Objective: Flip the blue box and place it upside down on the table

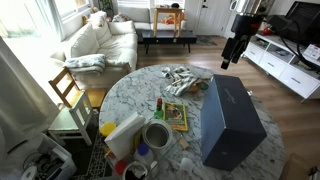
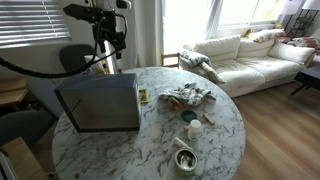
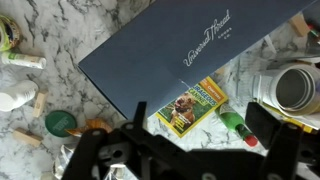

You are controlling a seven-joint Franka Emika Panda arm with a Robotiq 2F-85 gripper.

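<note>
The blue box (image 1: 232, 122) stands on one long side on the round marble table (image 1: 130, 90). Its open face with the grey-blue inside (image 2: 100, 108) shows in an exterior view. In the wrist view its navy printed outside (image 3: 190, 45) fills the top. My gripper (image 1: 232, 50) hangs in the air well above the box, also seen in an exterior view (image 2: 108, 42). It is open and empty; in the wrist view its fingers (image 3: 200, 125) frame a colourful booklet and bare marble (image 3: 80, 20).
A colourful booklet (image 3: 190, 105), a small green bottle (image 3: 232, 122), a white cup (image 3: 295, 88) and small clutter lie beside the box. A crumpled cloth (image 1: 185, 78) lies mid-table. A wooden chair (image 1: 70, 95) stands at the table's edge, a sofa (image 2: 250, 55) beyond.
</note>
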